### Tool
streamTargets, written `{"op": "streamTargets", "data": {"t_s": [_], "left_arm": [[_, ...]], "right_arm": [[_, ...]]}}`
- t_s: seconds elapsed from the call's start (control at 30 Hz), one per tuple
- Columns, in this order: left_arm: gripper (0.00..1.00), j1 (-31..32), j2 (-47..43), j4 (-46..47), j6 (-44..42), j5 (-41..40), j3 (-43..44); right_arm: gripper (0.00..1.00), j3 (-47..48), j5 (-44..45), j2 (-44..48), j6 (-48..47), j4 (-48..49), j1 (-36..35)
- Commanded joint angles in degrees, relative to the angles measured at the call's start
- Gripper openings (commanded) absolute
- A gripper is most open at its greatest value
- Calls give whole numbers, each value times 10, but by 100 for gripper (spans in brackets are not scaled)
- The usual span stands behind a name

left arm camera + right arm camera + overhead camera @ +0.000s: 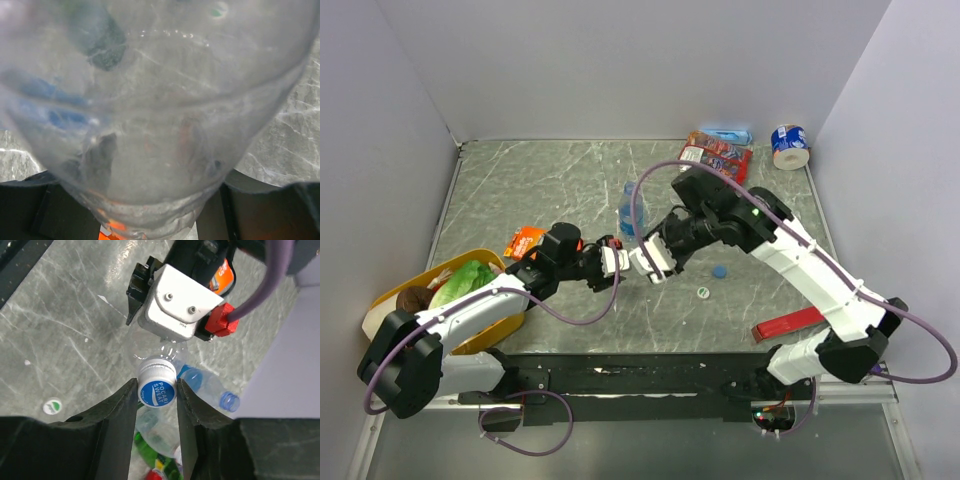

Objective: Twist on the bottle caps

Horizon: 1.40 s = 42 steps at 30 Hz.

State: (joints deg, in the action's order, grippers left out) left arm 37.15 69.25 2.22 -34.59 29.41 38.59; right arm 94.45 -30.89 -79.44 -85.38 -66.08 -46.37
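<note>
My left gripper [613, 260] is shut on a clear plastic bottle [165, 352] and holds it tilted, mouth up, above the table; the bottle fills the left wrist view [160, 125]. My right gripper [156, 390] is shut on a blue-and-white cap [156, 386] that sits on this bottle's mouth. A second clear bottle with a blue label [630, 208] stands capped just behind. A plain blue cap [719, 270] and a green-rimmed white cap [703, 292] lie on the table to the right. The dark green bottle is partly in view.
A yellow bowl [390, 297] of food stands at the left. An orange packet [525, 240] lies beside the left arm. A red snack pack [720, 152] and a blue-and-white can [790, 145] lie at the back right. A red flat object [788, 324] lies front right.
</note>
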Motion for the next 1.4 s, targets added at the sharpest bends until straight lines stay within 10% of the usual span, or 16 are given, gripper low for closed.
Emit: {"op": "streamTargets", "data": {"t_s": [0.0, 0.27, 0.63, 0.67, 0.73, 0.8, 1.07, 1.37], "left_arm": [[1, 1, -8, 143, 93, -34, 11], [1, 48, 19, 248, 214, -424, 52], [1, 47, 37, 225, 195, -498, 58], [1, 47, 37, 220, 194, -499, 54], [1, 45, 30, 205, 182, -483, 38], [1, 43, 24, 185, 172, -466, 25], [1, 19, -46, 102, 69, -169, -24], [1, 15, -43, -5, -40, -29, 8]], "right_arm": [[1, 75, -1, -82, 130, -33, 4], [0, 426, -92, -338, 620, -156, 74], [0, 426, -39, -323, 822, -83, 66], [9, 431, -79, -322, 820, -84, 75], [57, 448, -100, -313, 807, -84, 99], [73, 454, -175, -296, 765, -77, 121], [76, 203, -137, -74, 301, -20, 119], [74, -2, -32, 39, 105, 101, 29]]}}
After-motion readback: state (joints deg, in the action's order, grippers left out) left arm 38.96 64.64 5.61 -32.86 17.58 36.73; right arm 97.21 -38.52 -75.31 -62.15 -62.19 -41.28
